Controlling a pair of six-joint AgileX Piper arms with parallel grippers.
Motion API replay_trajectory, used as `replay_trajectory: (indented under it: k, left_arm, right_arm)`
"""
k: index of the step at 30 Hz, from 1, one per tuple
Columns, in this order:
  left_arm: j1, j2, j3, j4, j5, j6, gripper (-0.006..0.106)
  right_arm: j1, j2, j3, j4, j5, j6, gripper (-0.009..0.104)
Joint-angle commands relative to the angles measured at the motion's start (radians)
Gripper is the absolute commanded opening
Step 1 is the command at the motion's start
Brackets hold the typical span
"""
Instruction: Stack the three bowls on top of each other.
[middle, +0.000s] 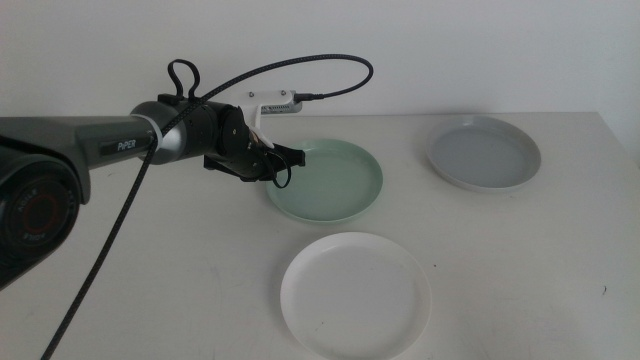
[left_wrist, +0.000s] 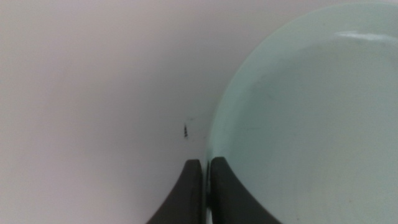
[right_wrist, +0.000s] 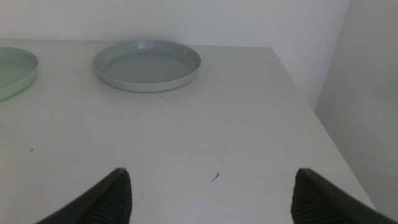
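Middle view is showing the left gripper (middle: 290, 157) pinching the green bowl (middle: 335, 182) rim mid-table; the white bowl (middle: 356, 293) is sitting near the front edge, the grey bowl (middle: 484, 152) toward the far right corner. Only the right wrist view is showing the right gripper (right_wrist: 211, 193), jaws spread wide.

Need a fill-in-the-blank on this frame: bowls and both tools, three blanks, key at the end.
1. The left tool is shut on the rim of the ____ bowl.
2. The bowl nearest the camera in the middle view is the ____ one.
3. The right tool waits with its jaws ____, facing the grey bowl on the table.

Missing words: mint green; white; open
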Motion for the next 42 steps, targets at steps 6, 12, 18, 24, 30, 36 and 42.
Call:
replay_trajectory:
  k: [6, 12, 18, 24, 30, 36, 42]
  left_arm:
    - [0.002, -0.21, -0.029, 0.043, -0.03, -0.003, 0.0]
    - [-0.012, -0.372, -0.026, 0.083, 0.028, -0.003, 0.0]
    - [-0.052, -0.529, -0.026, 0.102, 0.131, -0.008, 0.0]
    - [-0.125, -0.667, 0.035, 0.181, 0.218, -0.124, 0.0]
    - [-0.222, -0.801, 0.208, 0.361, 0.212, -0.346, 0.0]
    - [-0.308, -0.877, 0.39, 0.489, 0.185, -0.538, 0.0]
    - [-0.34, -0.886, 0.557, 0.578, 0.065, -0.718, 0.0]
  right_arm:
    - [-0.007, -0.026, -0.006, -0.013, -0.077, -0.006, 0.065]
    - [-0.007, -0.026, -0.006, -0.013, -0.077, -0.006, 0.065]
    - [-0.007, -0.026, -0.006, -0.014, -0.078, -0.006, 0.065]
    - [-0.007, -0.026, -0.006, -0.014, -0.078, -0.006, 0.065]
    - [-0.007, -0.026, -0.006, -0.014, -0.078, -0.006, 0.065]
    - [-0.007, -0.026, -0.006, -0.014, -0.078, -0.006, 0.065]
    - [-0.007, -0.026, -0.006, -0.014, -0.078, -0.006, 0.065]
